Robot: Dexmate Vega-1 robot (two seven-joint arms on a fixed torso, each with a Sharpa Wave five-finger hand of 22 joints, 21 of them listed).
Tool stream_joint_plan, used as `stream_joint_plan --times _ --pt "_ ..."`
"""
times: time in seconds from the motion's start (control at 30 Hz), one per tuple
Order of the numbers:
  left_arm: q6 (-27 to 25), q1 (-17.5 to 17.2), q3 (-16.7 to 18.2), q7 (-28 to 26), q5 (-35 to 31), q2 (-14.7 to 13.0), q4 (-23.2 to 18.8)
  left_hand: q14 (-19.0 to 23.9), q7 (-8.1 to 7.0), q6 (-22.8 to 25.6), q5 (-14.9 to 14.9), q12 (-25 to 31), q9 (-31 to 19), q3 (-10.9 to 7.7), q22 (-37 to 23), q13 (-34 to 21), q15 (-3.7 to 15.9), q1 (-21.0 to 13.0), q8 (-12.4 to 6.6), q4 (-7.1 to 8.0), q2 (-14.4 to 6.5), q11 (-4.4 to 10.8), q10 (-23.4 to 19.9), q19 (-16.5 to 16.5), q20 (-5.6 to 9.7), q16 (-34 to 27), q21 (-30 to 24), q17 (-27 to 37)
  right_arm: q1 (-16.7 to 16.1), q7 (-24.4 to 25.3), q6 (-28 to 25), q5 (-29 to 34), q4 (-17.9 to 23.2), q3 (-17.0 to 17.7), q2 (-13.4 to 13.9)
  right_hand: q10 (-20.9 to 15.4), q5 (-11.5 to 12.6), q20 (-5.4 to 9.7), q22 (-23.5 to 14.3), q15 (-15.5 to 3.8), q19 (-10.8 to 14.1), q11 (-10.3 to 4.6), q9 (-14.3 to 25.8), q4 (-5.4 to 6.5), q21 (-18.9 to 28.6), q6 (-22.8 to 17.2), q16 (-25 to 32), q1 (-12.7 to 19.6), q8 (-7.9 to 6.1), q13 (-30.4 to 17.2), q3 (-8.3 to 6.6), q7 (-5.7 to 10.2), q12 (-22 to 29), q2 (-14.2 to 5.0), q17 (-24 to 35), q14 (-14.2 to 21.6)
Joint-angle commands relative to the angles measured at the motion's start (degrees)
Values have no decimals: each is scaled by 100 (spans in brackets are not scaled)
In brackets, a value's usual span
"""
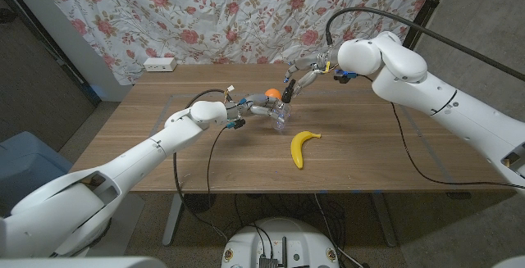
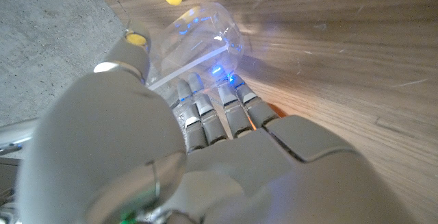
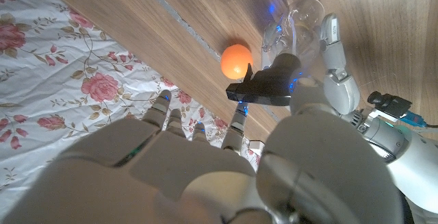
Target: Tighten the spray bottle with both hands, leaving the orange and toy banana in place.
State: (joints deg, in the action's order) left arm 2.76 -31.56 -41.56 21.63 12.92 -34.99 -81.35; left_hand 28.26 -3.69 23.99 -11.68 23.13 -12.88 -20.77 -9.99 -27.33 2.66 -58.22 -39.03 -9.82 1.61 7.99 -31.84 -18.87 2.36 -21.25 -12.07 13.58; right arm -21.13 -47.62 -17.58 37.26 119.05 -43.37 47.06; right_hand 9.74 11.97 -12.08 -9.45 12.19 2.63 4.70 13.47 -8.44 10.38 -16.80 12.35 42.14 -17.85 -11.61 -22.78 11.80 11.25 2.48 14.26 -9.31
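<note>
Presently catalogued, left to right across the wooden table [image 1: 164, 149]:

- White power strip [image 1: 160, 64]: placed at the far left edge of the table, before the flowered curtain [image 1: 205, 14].
- Left hand [image 1: 256, 108]: extended from the left to mid-table; its fingers [image 2: 205, 111] are wrapped round the clear body of the spray bottle [image 1: 280, 117], which is thereby gripped.
- Spray bottle: stood upright near the table's centre, held by the left hand; its black spray head [image 3: 270, 87] is seen at the top.
- Orange [image 1: 271, 95]: set just behind the bottle, close to the left hand.
- Right hand [image 1: 300, 79]: brought in from the right above the bottle; its fingers are seen at the black spray head, though they are open, not closed upon it.
- Toy banana [image 1: 302, 147]: laid on the table nearer the front edge, right of the bottle and apart from it.
</note>
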Motion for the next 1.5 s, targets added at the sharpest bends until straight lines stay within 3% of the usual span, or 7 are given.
stream_joint_plan --times 0.03,0.37,0.43,0.8,1.1,1.5 --pt "7 -4 -7 -2 -36 -15 12 56 36 254 -28 35 -27 22 -24 -11 845 -194 -148 14 -449 240 -292 -38 373 -13 3 -4 -67 131 -8 192 25 25 -65 -12 -24 -6 -31 -15 -2 -1 46 25 38 -165 48 -69 -115 -30 3 -1 55 3 32 29" --pt "38 -22 -1 -17 -41 -13 20 67 27 277 -32 30 -23 27 -24 -27 842 -199 -176 15 -463 253 -319 -42 375 -2 5 -17 -199 322 -33 296 50 71 -98 -296 -48 29 -30 -120 222 -40 121 -9 98 -630 154 -90 -392 -25 17 -80 138 -49 46 263" --pt "41 -21 -1 -10 -38 -11 25 71 29 278 -33 26 -22 28 -24 -29 840 -193 -179 19 -468 253 -315 -39 375 1 6 -20 -213 314 -75 343 64 64 -107 -368 -43 25 -27 -142 309 -72 143 -22 110 -861 168 -80 -514 -20 14 -110 148 -75 48 297" --pt "88 12 -21 13 -65 17 97 75 20 306 -34 20 -18 35 -24 -42 838 -190 -206 21 -478 242 -335 -43 374 10 7 -26 -286 431 -93 436 93 102 -126 -597 -51 26 -22 -178 496 -149 139 -51 122 -1272 210 -58 -716 -9 25 -180 190 -82 50 415" --pt "75 21 -31 13 -81 25 108 90 23 306 -37 11 -15 35 -24 -52 840 -188 -220 21 -490 258 -342 -53 373 17 6 -30 -366 591 -83 496 101 146 -143 -946 -61 21 -18 -267 720 -233 132 -38 118 -1940 270 -92 -1027 1 53 -255 242 -107 56 582" --pt "83 79 -49 36 -109 52 185 99 16 313 -39 0 -10 39 -24 -67 850 -200 -242 12 -498 265 -360 -56 374 21 7 -25 -369 677 -33 543 11 135 -206 -1210 -79 18 -16 -337 858 -285 114 -20 108 -2343 327 -166 -1210 6 92 -342 275 -107 63 734"
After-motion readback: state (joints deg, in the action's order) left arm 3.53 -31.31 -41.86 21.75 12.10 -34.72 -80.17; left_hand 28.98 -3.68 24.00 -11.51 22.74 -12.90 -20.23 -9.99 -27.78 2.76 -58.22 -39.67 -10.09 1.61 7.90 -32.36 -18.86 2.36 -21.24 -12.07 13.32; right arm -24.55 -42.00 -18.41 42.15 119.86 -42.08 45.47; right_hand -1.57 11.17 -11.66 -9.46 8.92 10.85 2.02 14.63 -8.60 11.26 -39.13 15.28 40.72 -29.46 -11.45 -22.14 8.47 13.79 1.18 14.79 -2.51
